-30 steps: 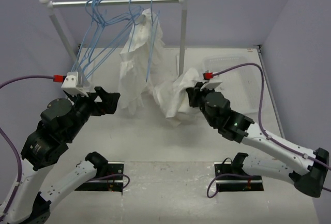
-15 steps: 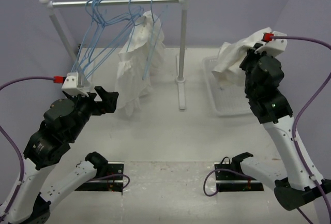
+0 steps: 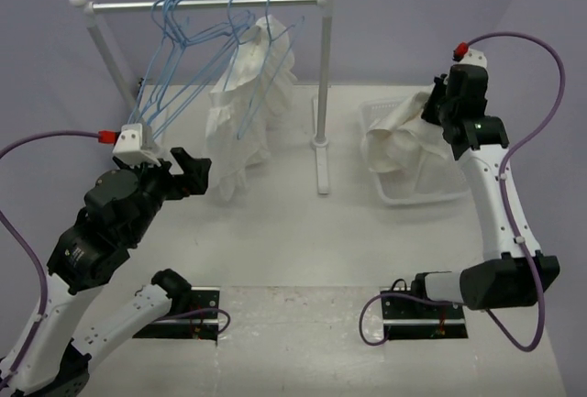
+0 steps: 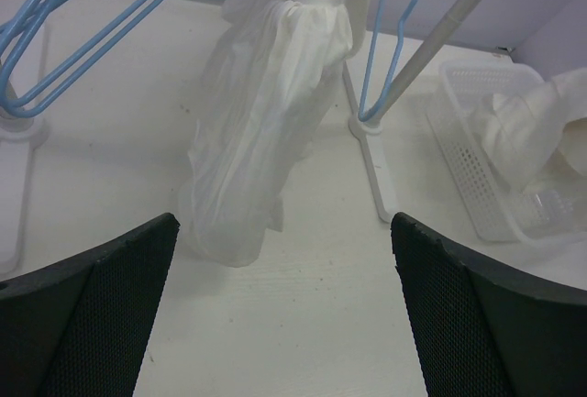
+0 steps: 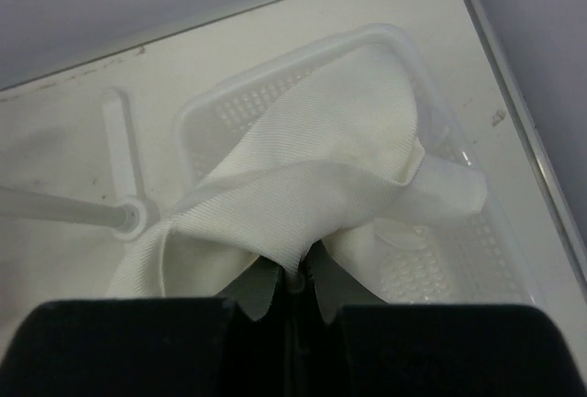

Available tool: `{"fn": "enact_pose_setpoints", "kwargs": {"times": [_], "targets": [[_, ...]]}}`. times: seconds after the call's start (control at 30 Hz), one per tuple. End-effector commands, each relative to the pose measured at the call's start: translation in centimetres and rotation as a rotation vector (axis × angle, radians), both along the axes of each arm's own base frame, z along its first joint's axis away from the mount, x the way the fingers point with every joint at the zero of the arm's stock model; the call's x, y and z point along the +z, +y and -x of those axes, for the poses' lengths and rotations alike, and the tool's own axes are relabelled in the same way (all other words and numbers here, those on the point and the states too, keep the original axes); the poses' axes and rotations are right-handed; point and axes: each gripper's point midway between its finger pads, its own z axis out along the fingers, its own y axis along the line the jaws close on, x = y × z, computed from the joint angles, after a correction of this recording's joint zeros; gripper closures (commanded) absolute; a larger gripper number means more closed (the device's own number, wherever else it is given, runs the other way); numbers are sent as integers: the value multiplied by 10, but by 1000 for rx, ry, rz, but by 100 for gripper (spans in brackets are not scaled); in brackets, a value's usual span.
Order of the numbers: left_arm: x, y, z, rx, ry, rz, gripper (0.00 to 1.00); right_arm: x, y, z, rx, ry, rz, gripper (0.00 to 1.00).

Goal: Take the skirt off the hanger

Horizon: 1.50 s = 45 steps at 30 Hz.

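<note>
The skirt (image 3: 399,136) hangs bunched from the right gripper (image 3: 433,113), well to the right of the clothes rack (image 3: 202,4) and directly above the clear plastic basket (image 3: 431,197) that sits just beside the rack's right-hand post. The right wrist view shows the jaws closed tight on a pinched fold of the ribbed white cloth, with nothing else caught between them. The skirt's lower folds sag into the basket, and one lobe trails over the rim on the side nearest the rack. None of the cloth touches the rail or any of the blue wire hangers (image 3: 174,58), so the garment appears to be free of its hanger already. It seems to be held high over the basket so that it can be let go and fall inside rather than onto the table (image 3: 303,241). The trailing lobe could end up draped over the rim unless the grip shifts a little farther from the rack before releasing. The left gripper (image 3: 190,170) hovers in front of the rack, high and near its left half. Its fingers are spread as wide as they go and hold nothing. It faces the other white garment (image 3: 243,113), the longer, narrower one hanging from a hanger on the rail, but is not touching it. It looks parked there, out of the other arm's way.
</note>
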Motion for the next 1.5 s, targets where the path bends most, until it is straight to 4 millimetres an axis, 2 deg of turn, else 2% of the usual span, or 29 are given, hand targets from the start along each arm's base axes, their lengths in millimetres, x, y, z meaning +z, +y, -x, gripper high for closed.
{"fn": "enact_pose_setpoints", "kwargs": {"times": [0.0, 0.03, 0.13, 0.17, 0.27, 0.33, 0.37, 0.47, 0.53, 0.57, 0.67, 0.77, 0.8, 0.87, 0.9, 0.93, 0.97, 1.0, 1.07, 1.13, 1.17, 1.2, 1.23, 1.27, 1.33, 1.37, 1.4, 1.43, 1.47], "targets": [[3, -2, -8, 25, -12, 23, 0, -3, -10, -22, -72, 15, -61, 100], [3, -2, -8, 29, -9, 26, 0, -19, -25, -31, -151, 54, -31, 100], [0, -2, -9, 38, 4, 31, 0, -36, -47, -43, -261, 91, 5, 100], [0, -1, -9, 44, 6, 31, 0, -51, -53, -50, -292, 125, 13, 100], [0, 0, -9, 55, 11, 38, 0, -77, -58, -58, -337, 170, 21, 100], [0, 0, -10, 60, 15, 41, 0, -107, -61, -61, -351, 223, 40, 100], [2, 0, -10, 56, 13, 42, 0, -115, -62, -64, -349, 230, 51, 100], [10, -3, -12, 42, 4, 33, 0, -157, -64, -53, -377, 322, 55, 100], [13, -3, -16, 53, 7, 17, 0, -177, -61, -50, -371, 362, 50, 100], [22, 0, -17, 69, -9, 21, 0, -186, -60, -49, -367, 378, 43, 100], [34, -1, -26, 91, -15, 16, 0, -208, -54, -42, -356, 429, 16, 92], [38, -8, -35, 90, -16, 12, 0, -206, -52, -39, -346, 427, 13, 73], [40, -9, -39, 92, -15, 3, 0, -204, -52, -39, -339, 424, 12, 51], [44, -9, -43, 108, -16, -2, 0, -189, -50, -40, -319, 392, 10, 31], [48, -8, -47, 125, -20, -7, 0, -182, -49, -40, -311, 379, 6, 11], [51, -8, -48, 130, -22, -5, 0, -162, -48, -41, -314, 346, -8, 7], [50, -11, -54, 134, -13, -18, 0, -152, -48, -40, -311, 331, -13, 3], [57, -11, -55, 134, -24, -15, 0, -141, -47, -39, -306, 312, -17, 1], [56, -16, -64, 128, -22, -50, 0, -113, -46, -33, -302, 254, -30, 1], [60, -21, -71, 106, -48, -79, 0, -99, -44, -27, -281, 229, -29, 1], [58, -25, -78, 103, -41, -98, 0, -85, -43, -21, -264, 193, -32, 1], [64, -26, -82, 105, -53, -105, 0, -85, -42, -16, -246, 192, -25, 1], [60, -31, -91, 97, -42, -150, 0, -81, -37, -12, -221, 182, -36, 1], [72, -31, -94, 99, -63, -156, 0, -71, -35, -5, -205, 154, -40, 1], [85, -32, -103, 84, -103, -243, 0, -70, -27, 2, -151, 147, -57, 1], [93, -37, -112, 70, -122, -274, 0, -61, -23, 8, -134, 119, -68, 1], [102, -36, -117, 77, -146, -292, 0, -61, -20, 12, -117, 112, -79, 1], [100, -39, -129, 75, -140, -357, 0, -56, -14, 14, -90, 96, -85, 1], [120, -30, -134, 104, -175, -354, 0, -52, -7, 16, -54, 79, -90, 1]]}}
